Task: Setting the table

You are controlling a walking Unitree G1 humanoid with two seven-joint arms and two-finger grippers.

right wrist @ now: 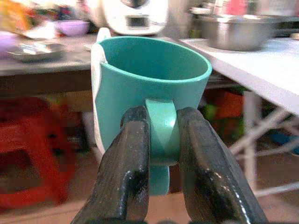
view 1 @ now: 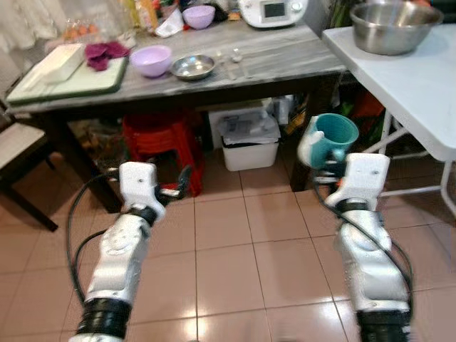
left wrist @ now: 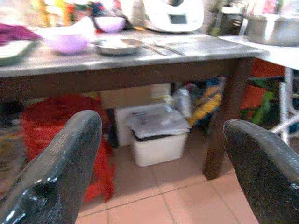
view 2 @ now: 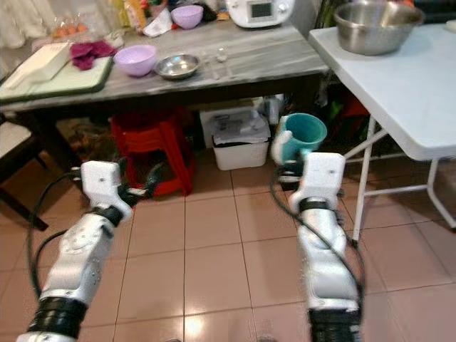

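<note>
I am partway through at best: my right gripper [right wrist: 161,140] has its two black fingers pinched on the handle of the teal mug [view 1: 336,135], which I carry upright in the air above the tiled floor, not yet on any surface. Ahead of that hand and off toward my left stands the grey wooden table [view 1: 285,60], where a lavender bowl [view 1: 151,60], a small steel dish [view 1: 193,67] and what look like spoons [view 1: 234,58] already lie; I judge those as settings put down or waiting to be arranged. Just to the right of the mug is the white folding table [view 1: 413,85] with a big steel mixing bowl [view 1: 390,26] on it. My left gripper [left wrist: 163,154] hangs with its fingers spread wide and nothing between them, the red stools [view 1: 160,146] beyond it under the table. The mug still needs placing, and I cannot tell which table is meant. The white kitchen appliance [view 1: 274,10] has a small screen, but I can read no writing or brand anywhere.
</note>
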